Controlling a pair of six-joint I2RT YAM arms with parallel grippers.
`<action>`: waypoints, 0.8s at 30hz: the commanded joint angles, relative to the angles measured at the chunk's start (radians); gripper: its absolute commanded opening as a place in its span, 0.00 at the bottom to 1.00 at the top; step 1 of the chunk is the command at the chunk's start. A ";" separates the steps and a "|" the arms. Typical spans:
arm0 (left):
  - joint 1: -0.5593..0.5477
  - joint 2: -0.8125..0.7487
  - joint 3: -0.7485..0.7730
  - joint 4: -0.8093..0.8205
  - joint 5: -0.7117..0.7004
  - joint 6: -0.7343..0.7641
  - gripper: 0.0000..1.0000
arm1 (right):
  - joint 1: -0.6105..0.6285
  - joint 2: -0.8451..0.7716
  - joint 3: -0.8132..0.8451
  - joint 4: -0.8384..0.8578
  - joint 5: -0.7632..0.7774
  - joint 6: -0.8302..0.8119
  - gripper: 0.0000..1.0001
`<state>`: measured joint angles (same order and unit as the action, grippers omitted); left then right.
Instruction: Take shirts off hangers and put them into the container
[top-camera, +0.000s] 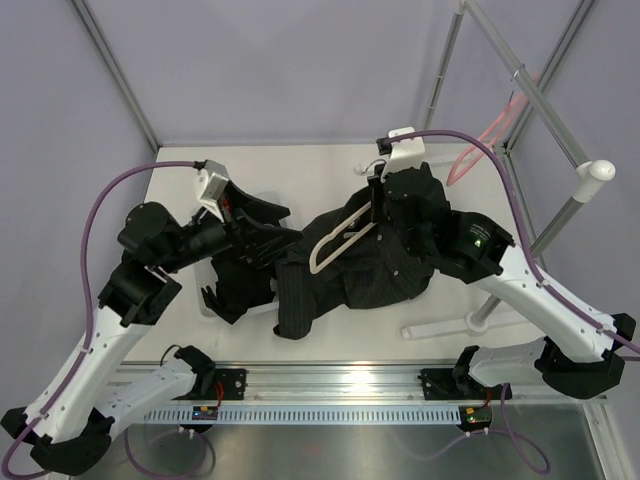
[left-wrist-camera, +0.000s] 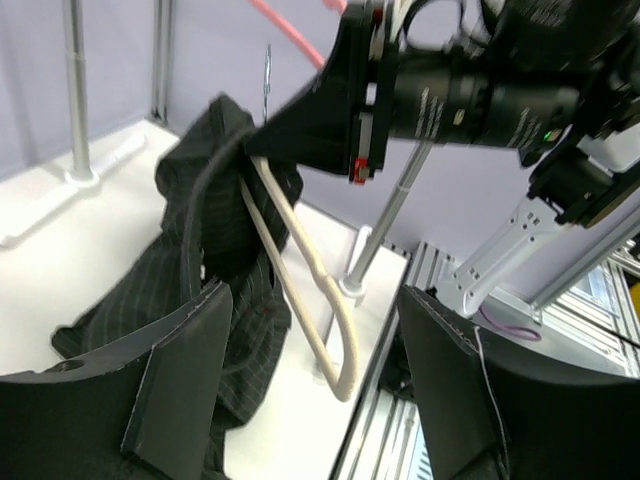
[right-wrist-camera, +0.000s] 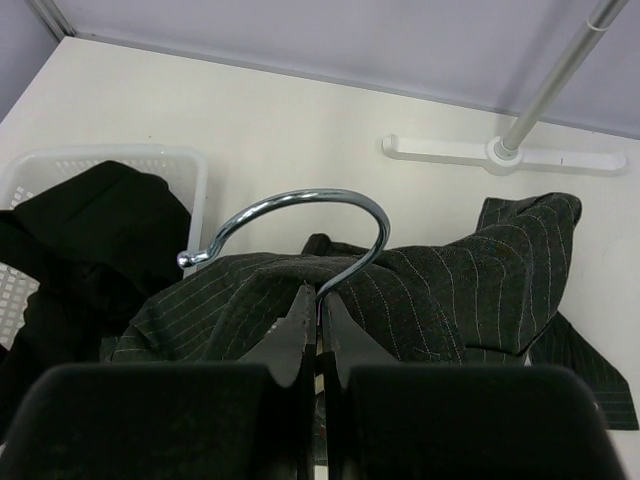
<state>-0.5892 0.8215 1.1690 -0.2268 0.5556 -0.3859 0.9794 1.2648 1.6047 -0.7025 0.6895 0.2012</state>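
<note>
- Your right end effector (right-wrist-camera: 320, 300) is clamped at the hook of the cream hanger (right-wrist-camera: 310, 195)
- Your left end effector (left-wrist-camera: 315, 320) stands apart
- Pinstriped shirt (right-wrist-camera: 450, 290) drapes mid-surface; black shirt (right-wrist-camera: 90, 220) sits in the container (right-wrist-camera: 190, 165) by the left edge

Both arms bend inward toward each other, the left tool (left-wrist-camera: 312, 330) held sideways with its two fingers spread wide apart, the right tool (right-wrist-camera: 318, 312) angled downward, its fingers pinched tight on the hanger (right-wrist-camera: 300, 205) neck.
</note>
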 joint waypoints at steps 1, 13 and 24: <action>-0.015 0.022 -0.044 0.038 0.047 -0.016 0.69 | -0.005 0.019 0.076 0.034 -0.016 -0.036 0.00; -0.127 0.059 -0.045 -0.034 -0.013 0.032 0.53 | -0.005 0.064 0.146 0.032 -0.031 -0.054 0.00; -0.135 0.126 0.069 -0.183 -0.285 0.054 0.00 | -0.002 0.028 0.213 -0.096 -0.218 -0.037 0.74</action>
<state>-0.7185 0.9516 1.1679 -0.4080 0.3649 -0.3561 0.9688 1.3251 1.7470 -0.7563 0.5770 0.1627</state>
